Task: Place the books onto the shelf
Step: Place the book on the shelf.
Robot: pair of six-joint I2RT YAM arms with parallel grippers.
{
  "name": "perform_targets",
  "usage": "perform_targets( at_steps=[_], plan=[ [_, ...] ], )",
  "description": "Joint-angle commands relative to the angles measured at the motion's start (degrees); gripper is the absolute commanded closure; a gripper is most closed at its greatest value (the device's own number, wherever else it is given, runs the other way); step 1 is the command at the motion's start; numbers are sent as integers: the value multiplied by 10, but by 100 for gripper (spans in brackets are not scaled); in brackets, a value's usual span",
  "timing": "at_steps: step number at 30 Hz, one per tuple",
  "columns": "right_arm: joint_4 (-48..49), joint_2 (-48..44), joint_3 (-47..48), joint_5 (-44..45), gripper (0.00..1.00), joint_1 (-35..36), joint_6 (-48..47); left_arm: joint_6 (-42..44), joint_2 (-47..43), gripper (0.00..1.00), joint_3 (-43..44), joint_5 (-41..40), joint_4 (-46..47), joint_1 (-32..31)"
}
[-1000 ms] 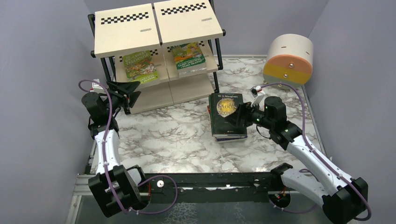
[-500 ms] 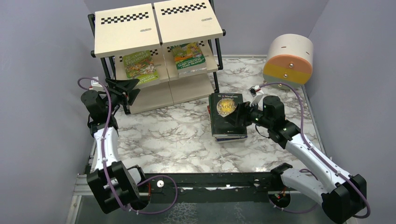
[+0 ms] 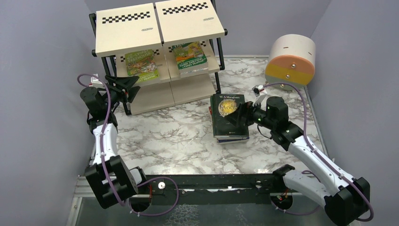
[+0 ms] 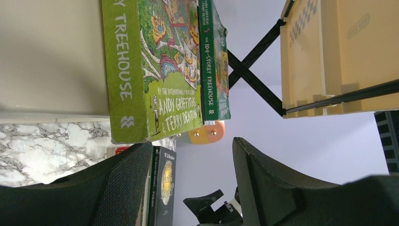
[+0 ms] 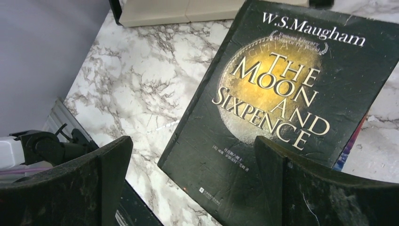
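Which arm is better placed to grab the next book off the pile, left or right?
Right. The right gripper hangs open just above the black book topping the pile. The left gripper, open and empty, sits by the shelf, well away from it.

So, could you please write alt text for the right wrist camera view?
A black paperback with a gold moon, The Moon and Sixpence, tops a book stack on the grey-veined white marble table. The right gripper hangs over its near end, black fingers open.
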Motion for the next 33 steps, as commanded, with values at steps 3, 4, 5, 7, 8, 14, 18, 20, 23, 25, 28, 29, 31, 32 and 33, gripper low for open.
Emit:
perform_targets(
  at_steps=[3,4,5,7,8,14,18,20,23,25,28,29,31,32,33],
  plan=[
    [85,-44,-40,17,0,2,-1,0,11,43,19,10,26,4],
    [100,-55,-52,19,0,2,1,0,12,43,19,10,27,4],
    [117,-65,-62,18,0,3,3,0,13,43,19,9,27,4],
    [141,-85,-80,25,0,3,0,-1,17,43,20,9,28,4],
    [147,-95,-85,31,0,3,1,-1,18,43,21,10,28,4],
    [134,-91,-79,33,0,2,-2,-2,27,43,28,6,29,5],
    [130,-74,-71,15,0,3,1,-4,29,43,29,0,32,8],
    [132,-72,-70,12,0,3,4,-5,29,43,31,-2,35,10],
    [135,-73,-72,10,0,3,5,-6,30,43,35,-4,35,11],
    [135,-76,-76,11,0,3,4,-7,32,43,38,-6,36,11],
    [132,-80,-78,13,0,3,5,-8,34,43,43,-8,38,11],
    [131,-81,-79,14,0,3,5,-8,34,43,43,-9,38,11],
    [130,-83,-80,17,0,3,5,-9,33,43,44,-8,38,11],
    [129,-84,-80,19,0,2,5,-9,31,43,42,-7,38,11],
    [127,-85,-80,22,0,3,5,-10,28,43,39,-6,38,11]
  ],
)
